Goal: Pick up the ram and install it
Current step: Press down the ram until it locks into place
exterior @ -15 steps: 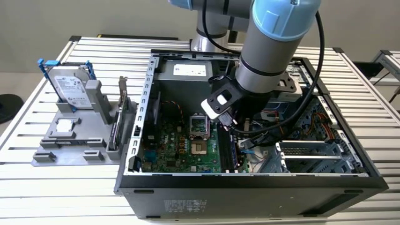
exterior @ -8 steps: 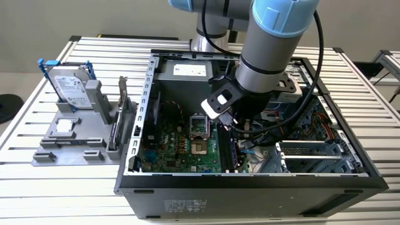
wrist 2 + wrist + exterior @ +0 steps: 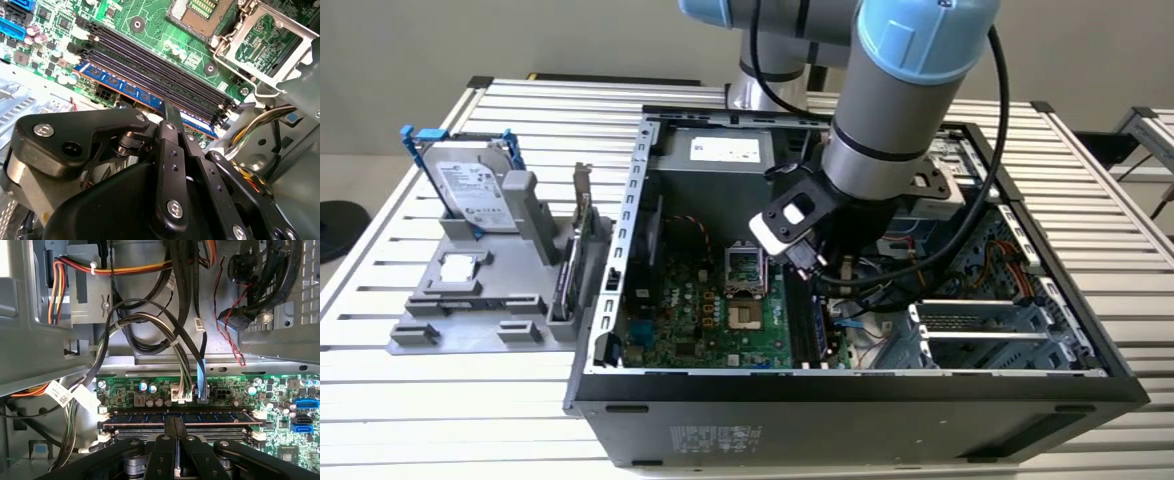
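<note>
The ram (image 3: 145,95) sits in the outermost motherboard slot (image 3: 150,70), closed jaws pressing its middle: seating is in hand, needing straight downward force.

A robotics lab or assembly test cell: an open PC case (image 3: 854,390) lies on a slotted aluminium desk (image 3: 454,380), a grey parts fixture (image 3: 494,290) beside it, the hand (image 3: 817,272) inside over the motherboard (image 3: 707,310).
</note>
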Action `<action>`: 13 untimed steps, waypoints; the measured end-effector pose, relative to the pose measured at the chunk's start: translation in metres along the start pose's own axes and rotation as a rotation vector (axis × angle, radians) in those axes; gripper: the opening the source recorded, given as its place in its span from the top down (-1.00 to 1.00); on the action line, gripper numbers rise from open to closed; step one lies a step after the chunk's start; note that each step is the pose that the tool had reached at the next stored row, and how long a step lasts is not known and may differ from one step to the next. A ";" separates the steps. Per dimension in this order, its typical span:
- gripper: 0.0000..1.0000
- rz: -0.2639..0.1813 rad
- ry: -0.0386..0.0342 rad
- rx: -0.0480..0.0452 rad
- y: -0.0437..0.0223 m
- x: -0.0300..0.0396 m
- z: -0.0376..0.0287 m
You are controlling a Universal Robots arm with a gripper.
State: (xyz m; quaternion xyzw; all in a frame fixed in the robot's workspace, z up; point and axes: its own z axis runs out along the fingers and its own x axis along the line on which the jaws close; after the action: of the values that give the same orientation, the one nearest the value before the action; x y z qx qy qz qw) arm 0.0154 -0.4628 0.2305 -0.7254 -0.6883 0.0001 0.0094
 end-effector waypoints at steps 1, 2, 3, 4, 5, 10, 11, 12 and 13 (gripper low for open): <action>1.00 -0.001 0.0005 -0.0001 0.0000 0.0000 0.0005; 1.00 -0.001 0.0007 -0.0001 0.0000 0.0000 0.0012; 1.00 -0.001 0.0007 -0.0001 0.0000 0.0000 0.0020; 1.00 -0.001 0.0008 -0.0001 0.0000 0.0000 0.0028; 1.00 -0.002 0.0008 -0.0001 0.0000 0.0000 0.0033; 1.00 -0.002 0.0007 0.0000 0.0001 0.0000 0.0047; 1.00 -0.002 0.0007 0.0000 0.0001 0.0000 0.0049; 1.00 -0.002 0.0008 -0.0001 0.0001 0.0000 0.0052; 1.00 -0.002 0.0009 -0.0001 0.0001 0.0000 0.0055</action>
State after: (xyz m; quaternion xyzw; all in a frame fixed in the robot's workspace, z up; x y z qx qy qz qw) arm 0.0154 -0.4628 0.2249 -0.7248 -0.6889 -0.0002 0.0096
